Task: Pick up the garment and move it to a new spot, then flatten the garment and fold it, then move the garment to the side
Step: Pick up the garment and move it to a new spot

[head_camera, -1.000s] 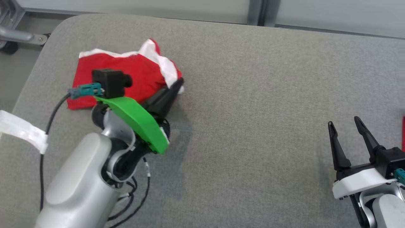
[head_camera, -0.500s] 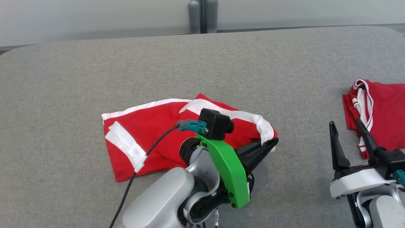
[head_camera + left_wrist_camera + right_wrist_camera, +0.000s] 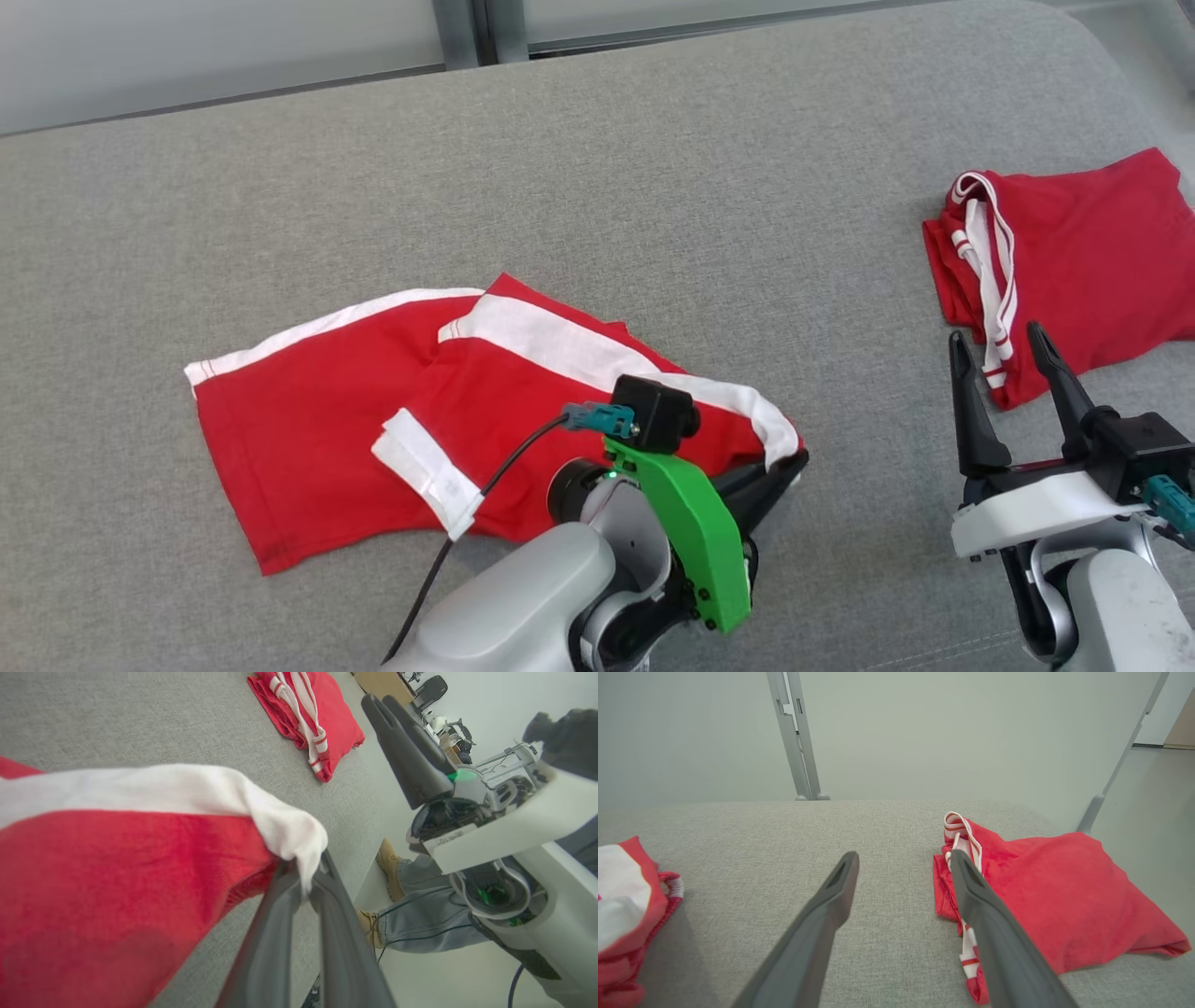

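Garment (image 3: 355,420) lies spread well left of the folded red piece (image 3: 1092,243), its white corner pinched in our left gripper (image 3: 792,459), our right gripper (image 3: 996,333) open-jawed beside that piece.

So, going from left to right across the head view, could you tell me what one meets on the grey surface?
The spread red garment → left gripper, shut on its right corner → folded red garment. The open right gripper overlaps that last one, so I leave it unplaced.

folded garment (image 3: 1092,252) lies before right pincer (image 3: 995,332)
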Tool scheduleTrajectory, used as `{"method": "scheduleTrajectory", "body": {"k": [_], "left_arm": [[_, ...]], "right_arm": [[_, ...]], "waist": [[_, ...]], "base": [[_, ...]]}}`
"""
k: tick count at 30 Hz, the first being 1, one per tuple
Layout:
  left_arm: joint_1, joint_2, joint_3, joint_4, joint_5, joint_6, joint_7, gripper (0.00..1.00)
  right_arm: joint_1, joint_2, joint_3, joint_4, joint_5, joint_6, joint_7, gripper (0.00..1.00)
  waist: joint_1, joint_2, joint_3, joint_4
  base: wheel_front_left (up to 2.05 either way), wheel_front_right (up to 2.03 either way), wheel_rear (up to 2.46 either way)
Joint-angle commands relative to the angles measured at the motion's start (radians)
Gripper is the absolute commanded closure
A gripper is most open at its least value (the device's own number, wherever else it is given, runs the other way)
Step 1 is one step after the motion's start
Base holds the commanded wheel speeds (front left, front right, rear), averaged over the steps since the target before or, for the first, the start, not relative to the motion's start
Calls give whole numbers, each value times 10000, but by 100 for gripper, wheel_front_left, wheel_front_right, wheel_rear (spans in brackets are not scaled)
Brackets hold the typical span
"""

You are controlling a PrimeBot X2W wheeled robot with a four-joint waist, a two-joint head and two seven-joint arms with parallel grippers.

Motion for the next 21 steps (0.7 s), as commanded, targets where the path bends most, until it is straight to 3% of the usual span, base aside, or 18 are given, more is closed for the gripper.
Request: {"method": "scheduleTrajectory", "body": {"k": [1, 6, 13, 15, 16, 21], "left_arm": [[-387, 18, -76, 72, -284, 225, -599, 100], [-1074, 15, -774, 651, -724, 758, -1946, 100], [-1673, 12, -1579, 1005, -1347, 1326, -2987, 100], [-1727, 14, -1771, 1046, -1605, 1503, -3152, 53], [-1734, 13, -1871, 1061, -1733, 1552, -3141, 3], [-1429, 15, -2144, 962, -2030, 1662, -2664, 0]], "right_arm": [[-203, 49, 49, 46, 48, -15, -27, 0], [-384, 139, 160, 147, 67, -15, -27, 0], [-472, 206, 187, 203, 56, -15, -27, 0], [-478, 239, 225, 251, 41, -15, -27, 0], [-491, 241, 240, 279, 44, -15, -27, 0], [-461, 258, 166, 354, 93, -15, -27, 0]], "waist": [[0, -1, 222, -251], [0, -1, 319, -449], [0, -1, 403, -573], [0, -1, 430, -605], [0, -1, 436, -619], [0, -1, 409, -605]], "base": [[0, 0, 0], [0, 0, 0], [0, 0, 0], [0, 0, 0], [0, 0, 0], [0, 0, 0]]}}
